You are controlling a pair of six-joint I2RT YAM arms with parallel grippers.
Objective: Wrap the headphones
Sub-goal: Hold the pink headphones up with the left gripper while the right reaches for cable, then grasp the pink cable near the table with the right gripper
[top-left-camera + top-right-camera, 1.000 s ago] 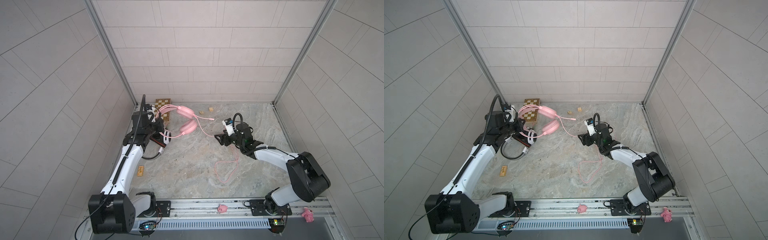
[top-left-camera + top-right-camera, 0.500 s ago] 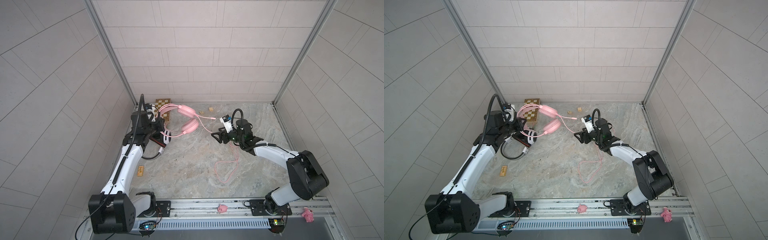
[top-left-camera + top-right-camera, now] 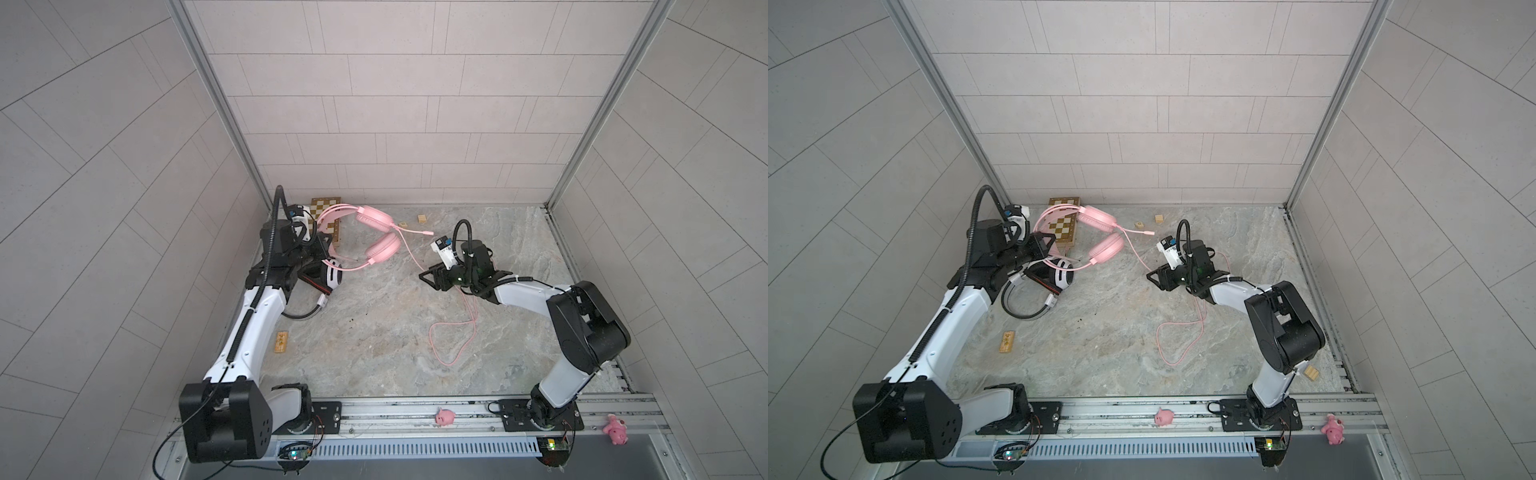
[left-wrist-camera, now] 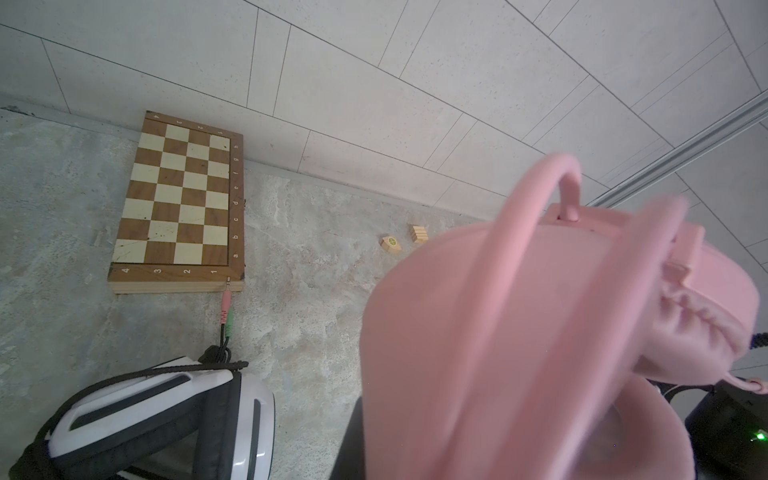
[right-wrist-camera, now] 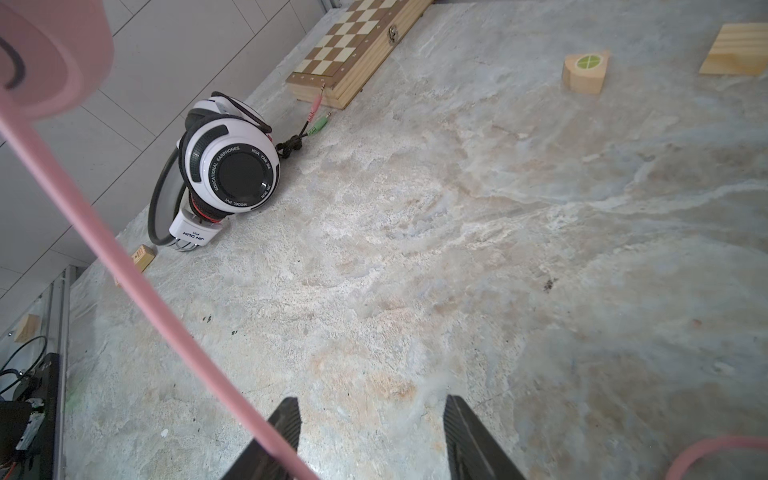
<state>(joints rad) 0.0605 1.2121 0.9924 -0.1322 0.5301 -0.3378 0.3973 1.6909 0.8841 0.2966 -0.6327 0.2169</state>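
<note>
The pink headphones (image 3: 376,232) hang above the back left of the floor, and my left gripper (image 3: 322,245) is shut on their headband. In the left wrist view the pink headband (image 4: 498,332) fills the foreground and hides the jaws. Their pink cord (image 3: 453,336) runs down to my right gripper (image 3: 430,276) and loops on the floor nearer the front rail. My right gripper (image 5: 370,405) is open. The cord (image 5: 124,257) crosses in front of one finger, not between the two. The white-and-black headphones (image 3: 332,276) lie under the left gripper, also visible in the right wrist view (image 5: 232,174).
A folded chessboard (image 3: 328,216) lies against the back wall. Small wooden blocks (image 3: 422,218) sit near it, and another block (image 3: 281,341) lies by the left arm. The white set's black cord (image 3: 1021,311) loops on the floor. A pink pig toy (image 3: 444,417) sits on the front rail.
My right gripper has shifted a little left toward the pink cord and its jaws have narrowed. The left gripper still holds the pink headphones in about the same place.
</note>
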